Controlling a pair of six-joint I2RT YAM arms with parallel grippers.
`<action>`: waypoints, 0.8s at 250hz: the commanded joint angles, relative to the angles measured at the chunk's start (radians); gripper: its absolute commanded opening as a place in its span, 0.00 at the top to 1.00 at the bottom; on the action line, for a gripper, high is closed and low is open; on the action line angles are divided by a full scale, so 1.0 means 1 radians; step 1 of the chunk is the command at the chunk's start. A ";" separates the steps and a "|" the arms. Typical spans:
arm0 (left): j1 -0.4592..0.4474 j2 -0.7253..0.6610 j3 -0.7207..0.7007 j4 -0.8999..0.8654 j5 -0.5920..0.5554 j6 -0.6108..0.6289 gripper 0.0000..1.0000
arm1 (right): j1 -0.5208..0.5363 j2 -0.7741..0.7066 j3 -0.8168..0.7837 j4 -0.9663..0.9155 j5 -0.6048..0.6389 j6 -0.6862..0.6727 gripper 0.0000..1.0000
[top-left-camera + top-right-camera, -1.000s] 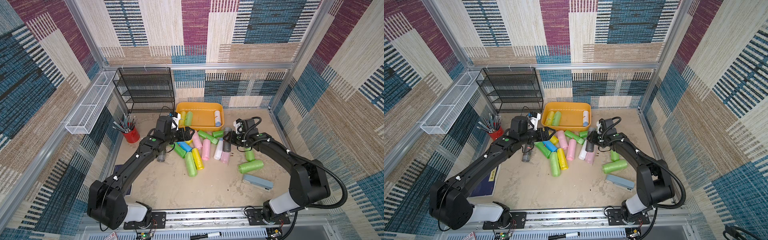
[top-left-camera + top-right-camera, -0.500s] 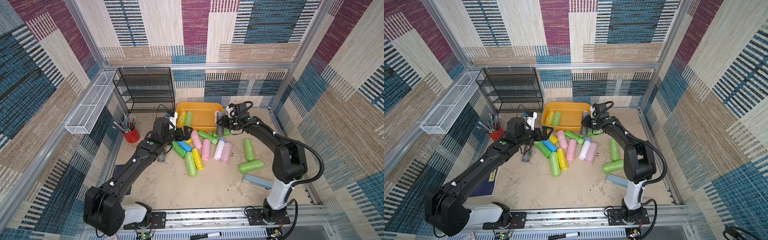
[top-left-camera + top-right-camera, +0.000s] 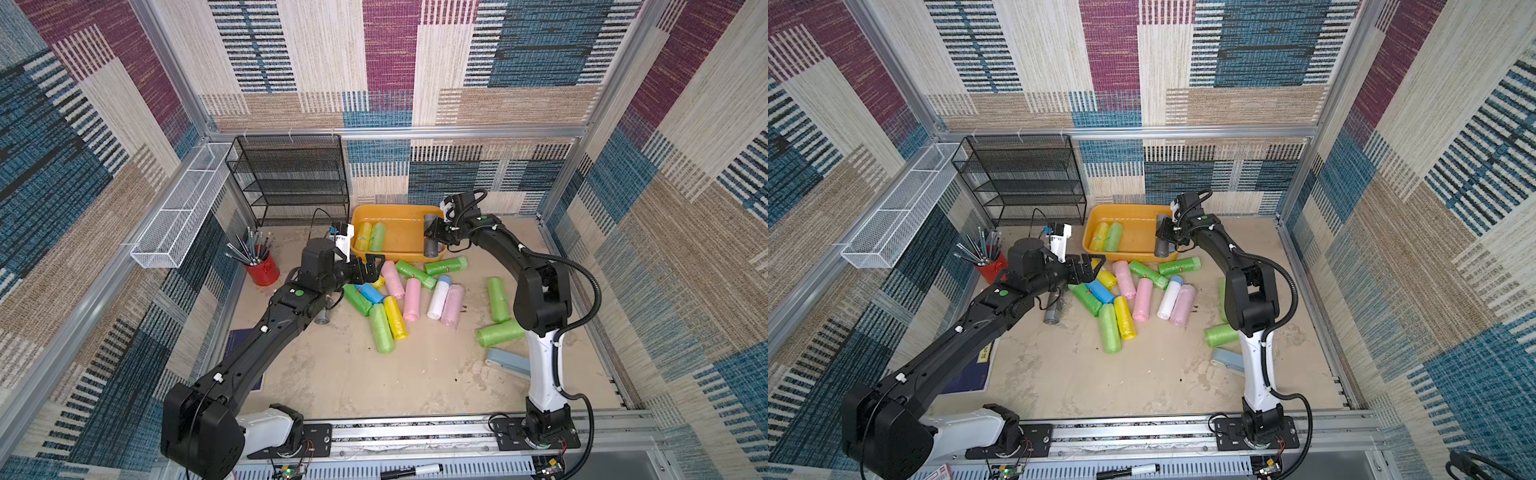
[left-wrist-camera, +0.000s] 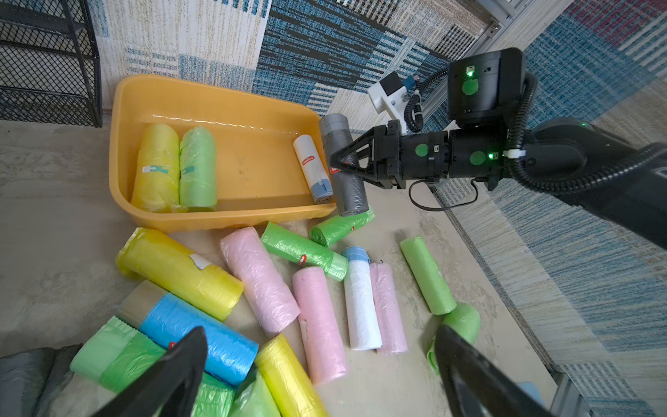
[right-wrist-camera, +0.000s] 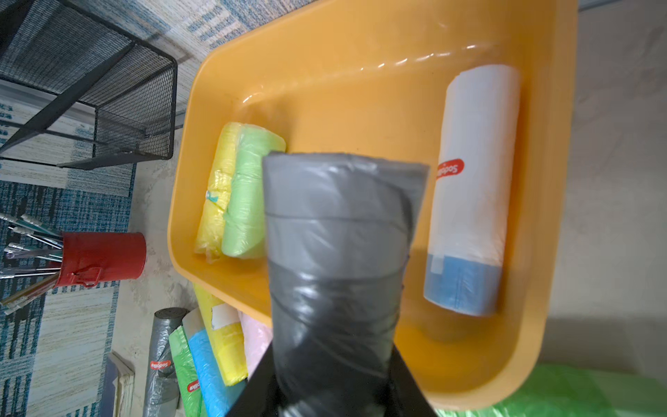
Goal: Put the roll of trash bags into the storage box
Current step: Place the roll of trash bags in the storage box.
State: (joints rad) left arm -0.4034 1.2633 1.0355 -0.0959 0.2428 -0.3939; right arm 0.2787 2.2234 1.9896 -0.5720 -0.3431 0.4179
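Over the storage box, right gripper clamps grey roll mid-length (likely light, squashy, slippery); left gripper spread, empty.

Background stuff: a black mesh shelf rack with several tiers stands against the back wall. A long white wire basket, split into compartments, hangs along the side wall right next to it. Just in front of the rack sits a red cup stuffed with pencils fanning out every which way. A dark blue book lies flat by that same side wall (only partly visible, can't read the cover). On the opposite side, a pale blue stapler-looking thing lies on the sandy beige tabletop. A black-and-white marker lies past the front rail. The walls are woven patchwork in blue, maroon and tan.
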 commanded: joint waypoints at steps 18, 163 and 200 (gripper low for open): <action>0.001 -0.002 -0.014 0.054 0.019 -0.001 0.02 | -0.007 0.099 0.129 -0.032 -0.005 -0.003 0.66; 0.002 0.010 -0.024 0.058 -0.009 0.007 0.02 | -0.022 0.321 0.382 -0.045 0.006 0.019 0.64; 0.005 0.015 -0.025 0.056 -0.020 -0.004 0.01 | -0.024 0.335 0.402 -0.073 0.029 0.009 0.54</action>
State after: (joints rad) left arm -0.4011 1.2736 1.0153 -0.0628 0.2390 -0.3946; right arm 0.2558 2.5484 2.3722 -0.6346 -0.3401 0.4370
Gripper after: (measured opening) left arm 0.985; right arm 0.416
